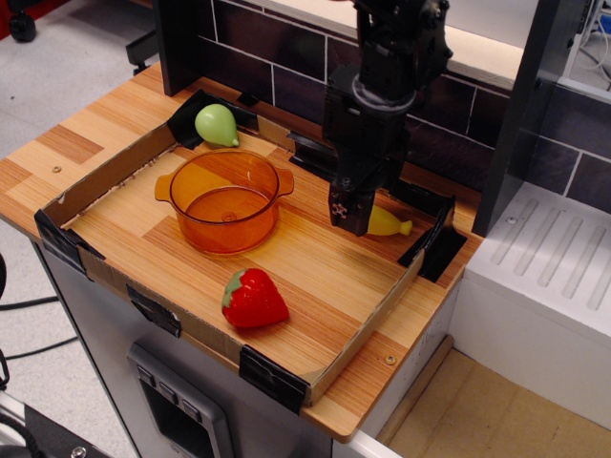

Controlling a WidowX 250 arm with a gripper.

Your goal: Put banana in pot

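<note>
Hovered right over the banana [387,223], claw [349,218] hiding its left end. Long axis ran left-right. Couldn't tell whether clenched or released.

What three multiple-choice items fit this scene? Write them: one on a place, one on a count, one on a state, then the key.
1. Where is the strawberry?
A. near the tray's front wall
B. inside the pot
C. beside the pear

2. How many toy fruits lie in the tray?
A. two
B. three
C. five

3. What is in the pot?
A. the banana
B. the pear
C. nothing

Key: 1 A, it lies near the front cardboard wall, in front of the pot. 2 B, pear, strawberry and banana. 3 C, the pot's bottom shows bare; the banana lies at the right, partly hidden behind the gripper.
</note>
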